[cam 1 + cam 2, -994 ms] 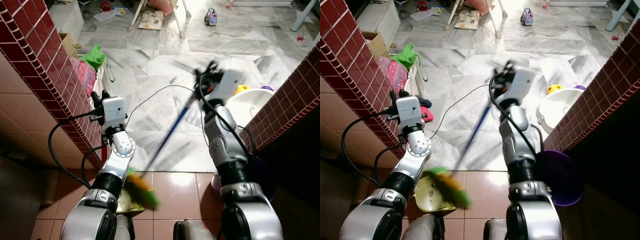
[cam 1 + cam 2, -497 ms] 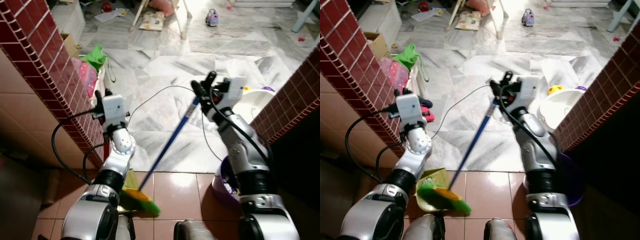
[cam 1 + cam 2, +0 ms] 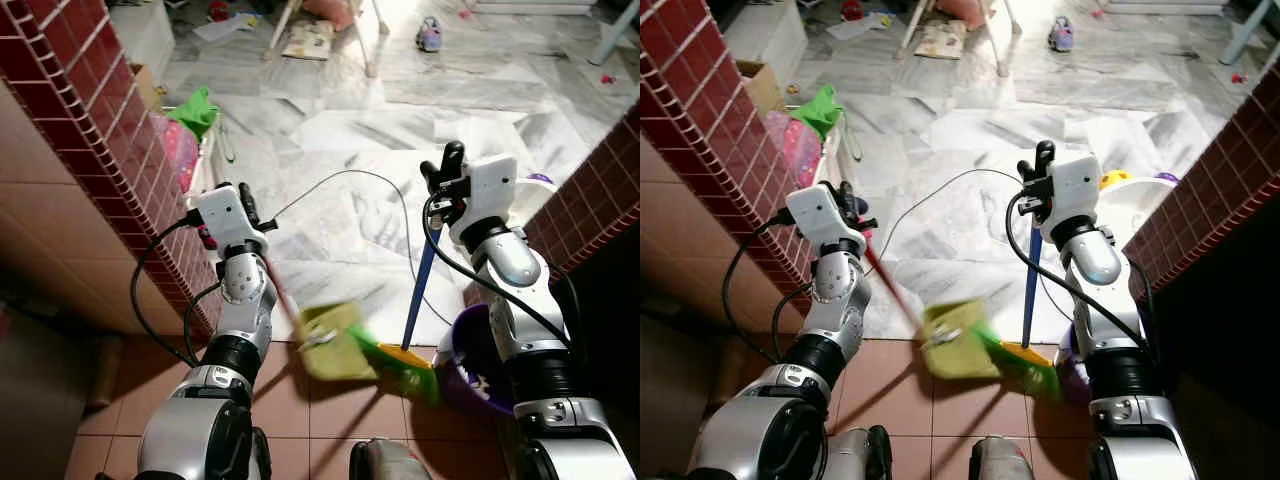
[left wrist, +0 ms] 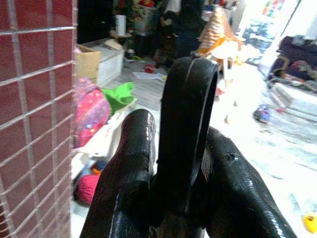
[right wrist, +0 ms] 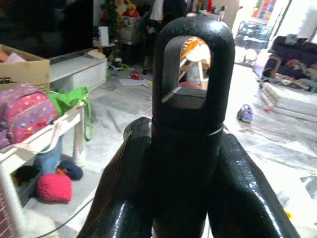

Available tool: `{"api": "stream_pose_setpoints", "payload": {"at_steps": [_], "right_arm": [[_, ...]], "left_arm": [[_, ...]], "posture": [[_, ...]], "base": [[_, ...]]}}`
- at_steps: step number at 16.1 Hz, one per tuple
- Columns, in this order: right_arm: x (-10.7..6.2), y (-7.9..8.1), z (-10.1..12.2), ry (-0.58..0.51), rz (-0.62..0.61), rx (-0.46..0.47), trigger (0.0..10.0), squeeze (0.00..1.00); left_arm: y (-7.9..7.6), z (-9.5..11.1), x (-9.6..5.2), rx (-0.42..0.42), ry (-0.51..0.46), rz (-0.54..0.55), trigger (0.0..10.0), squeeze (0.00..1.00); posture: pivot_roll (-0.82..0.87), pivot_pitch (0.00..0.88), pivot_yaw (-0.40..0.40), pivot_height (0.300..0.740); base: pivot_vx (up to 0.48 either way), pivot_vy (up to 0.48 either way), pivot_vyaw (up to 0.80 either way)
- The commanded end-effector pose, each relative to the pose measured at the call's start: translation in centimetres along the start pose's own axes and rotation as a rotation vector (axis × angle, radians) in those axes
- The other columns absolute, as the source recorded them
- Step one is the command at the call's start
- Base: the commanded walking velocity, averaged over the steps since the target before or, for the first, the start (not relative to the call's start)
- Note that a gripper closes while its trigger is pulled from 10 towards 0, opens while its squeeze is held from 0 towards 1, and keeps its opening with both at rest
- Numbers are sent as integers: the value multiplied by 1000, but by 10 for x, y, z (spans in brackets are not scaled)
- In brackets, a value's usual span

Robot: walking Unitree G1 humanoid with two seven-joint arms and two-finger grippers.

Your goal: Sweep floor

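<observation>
Before us on the red tile floor (image 3: pixel 120 395), changed from a second ago: our left gripper (image 4: pixel 171 163), clenched on its red handle, has swung the yellow-green dustpan (image 3: pixel 335 342) out to centre; our right gripper (image 5: pixel 185 163), clamped on the blue broom handle (image 3: pixel 418 295), now stands it nearly upright, bristles (image 3: pixel 410 365) touching the dustpan. Containers: purple basin (image 3: pixel 470 350) beside bristles, contents unclear; white tub (image 3: pixel 1145 205), contents unclear.

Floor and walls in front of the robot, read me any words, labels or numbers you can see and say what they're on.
No text can be read.
Papers on the far floor: print too small and blurred to read.
Cardboard box by the brick wall: no legible label.
Dustpan and broom: no markings show.
</observation>
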State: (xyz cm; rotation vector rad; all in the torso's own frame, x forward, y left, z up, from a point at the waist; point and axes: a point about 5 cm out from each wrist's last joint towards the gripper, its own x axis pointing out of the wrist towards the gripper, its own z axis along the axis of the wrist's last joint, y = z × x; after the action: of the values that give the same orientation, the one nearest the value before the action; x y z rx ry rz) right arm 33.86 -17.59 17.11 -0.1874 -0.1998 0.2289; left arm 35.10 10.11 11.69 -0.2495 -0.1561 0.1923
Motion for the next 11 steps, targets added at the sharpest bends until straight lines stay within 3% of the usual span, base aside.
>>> {"api": "stream_pose_setpoints", "payload": {"at_steps": [1, 5, 8, 11], "right_arm": [[-2, -7, 2, -13, -16, -78, 10000, 0], [-11, -19, -1, -25, -101, -180, 10000, 0], [-18, -16, -11, 12, -165, -166, 10000, 0], [-44, 6, -58, 238, -292, 33, 10000, 0]], "left_arm": [[-7, 18, 9, -37, -75, -22, 10000, 0], [1, 27, 18, -72, -98, -30, 10000, 0], [4, 39, 24, -79, -134, -27, 10000, 0], [9, 66, 36, -97, -193, -4, 10000, 0]], "posture": [[-241, 37, -17, 740], [-247, 11, -6, 740], [-235, 0, 1, 740], [-183, 0, 11, 740]], "base": [[0, 0, 0], [0, 0, 0], [0, 0, 0], [0, 0, 0]]}}
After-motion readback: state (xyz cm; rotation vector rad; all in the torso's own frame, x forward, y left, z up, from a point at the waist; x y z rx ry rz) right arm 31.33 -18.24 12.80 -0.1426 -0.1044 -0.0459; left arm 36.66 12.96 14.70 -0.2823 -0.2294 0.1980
